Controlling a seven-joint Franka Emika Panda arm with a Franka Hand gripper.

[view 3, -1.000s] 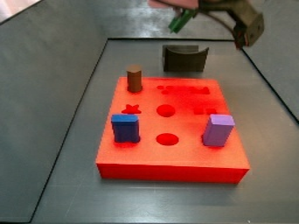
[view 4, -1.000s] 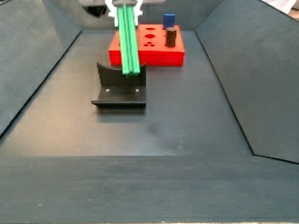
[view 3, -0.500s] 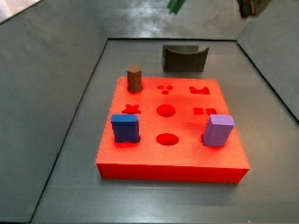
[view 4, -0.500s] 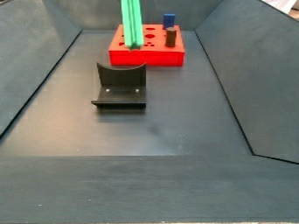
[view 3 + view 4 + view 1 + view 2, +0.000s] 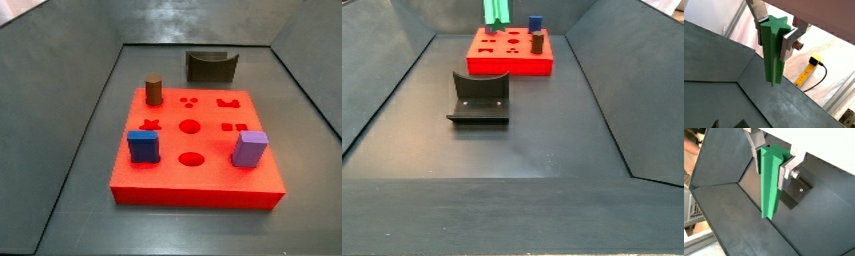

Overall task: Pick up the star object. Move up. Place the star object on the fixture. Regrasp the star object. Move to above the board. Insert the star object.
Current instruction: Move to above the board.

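You are watching the board (image 5: 510,53) staying put while the star object (image 5: 496,11) has risen since a second ago, now hanging tilted above the board's near edge, well clear of the fixture (image 5: 481,97); the claw (image 5: 776,31) is pinching its top, so insertion is coming.

Green star object (image 5: 771,50) sits clamped in the silver gripper (image 5: 774,31). The board (image 5: 201,165) is bright red, bearing blue (image 5: 143,146), purple (image 5: 250,149) and brown (image 5: 154,92) pegs; the fixture (image 5: 480,98) is dark olive-grey.
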